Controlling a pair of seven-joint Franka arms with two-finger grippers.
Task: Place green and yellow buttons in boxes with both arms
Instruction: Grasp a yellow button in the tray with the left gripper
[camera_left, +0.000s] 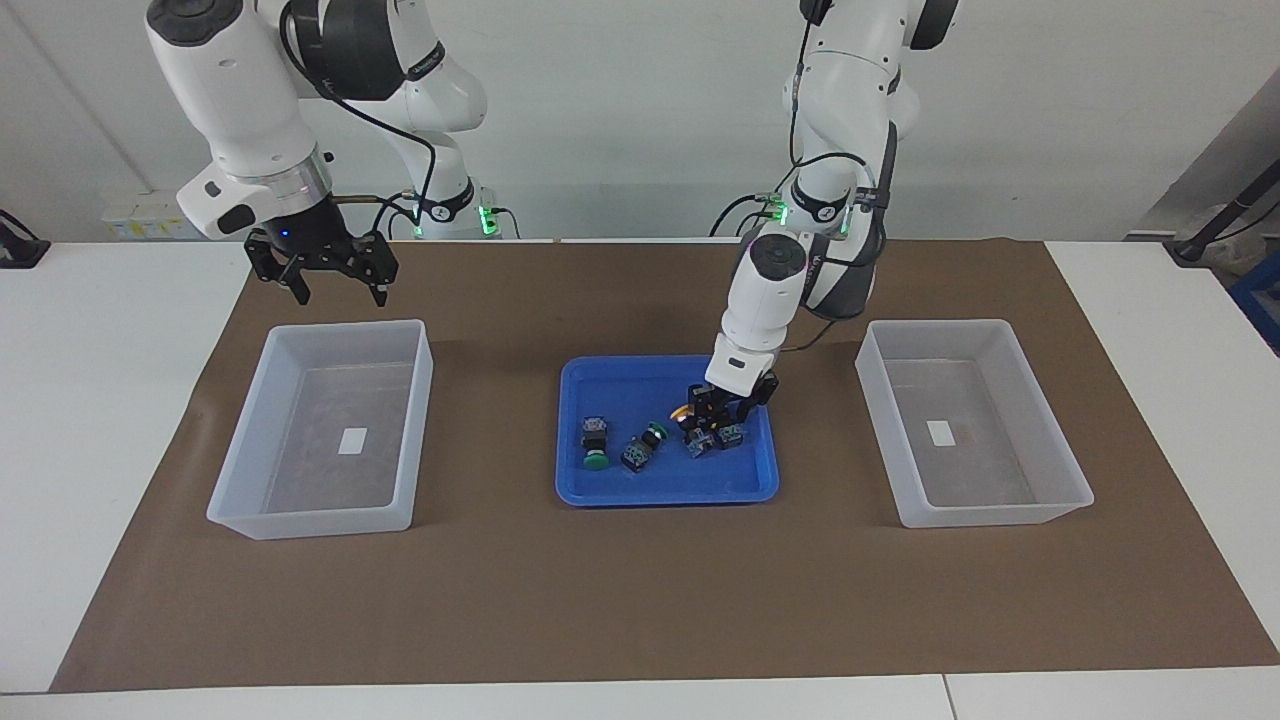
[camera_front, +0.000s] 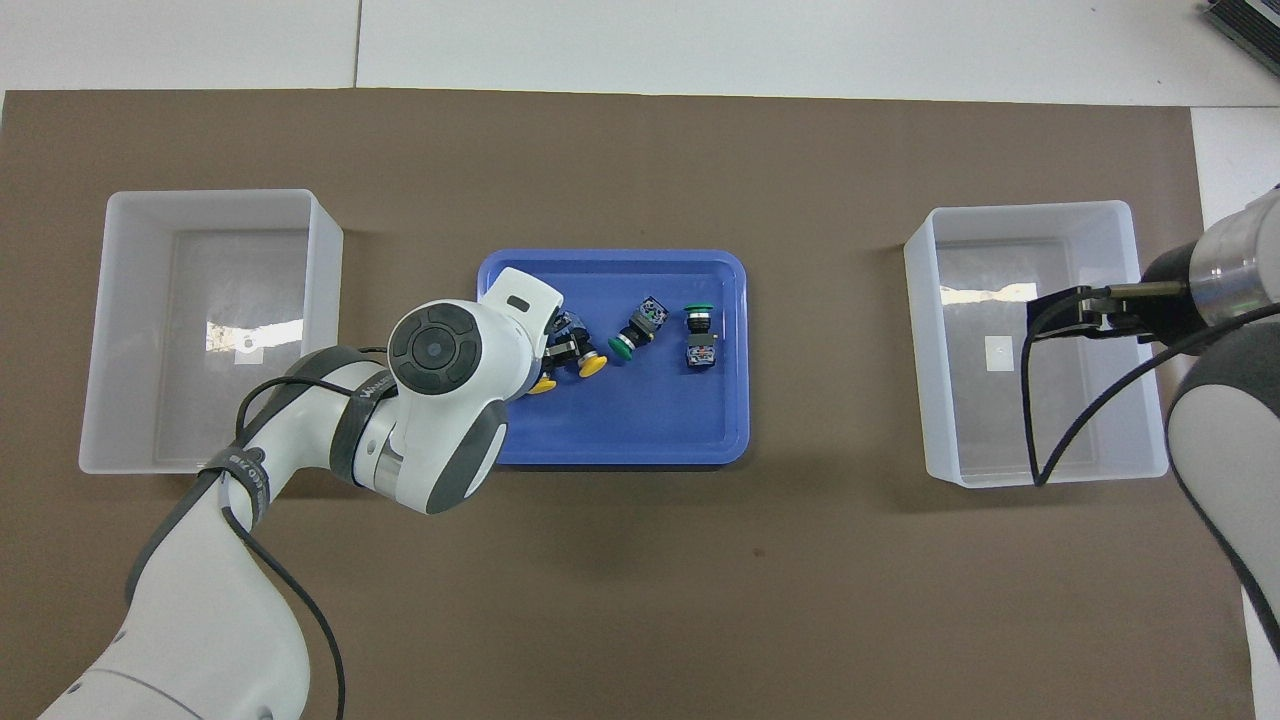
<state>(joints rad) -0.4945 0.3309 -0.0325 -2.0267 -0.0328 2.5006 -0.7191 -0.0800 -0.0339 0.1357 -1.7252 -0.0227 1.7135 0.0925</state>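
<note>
Blue tray (camera_left: 600, 490) of four buttons between two bins; left gripper (camera_left: 722, 412) among yellow ones, grip unclear; right gripper (camera_left: 326, 270) spread.

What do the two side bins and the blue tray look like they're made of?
Both bins look like thin frosted plastic: the brown mat shows dimly through their walls. The blue tray seems to be opaque moulded plastic with a slight sheen and rounded corners.

From overhead, your left arm's wrist (camera_front: 440, 350) covers most of one yellow button (camera_front: 542, 384) and the blue tray's (camera_front: 640, 440) corner beside it. You cannot tell whether the left gripper (camera_left: 722, 412) actually grips a button; its fingers merge with the black bodies. The right arm (camera_front: 1225, 470) is cut off by the picture's edge.
</note>
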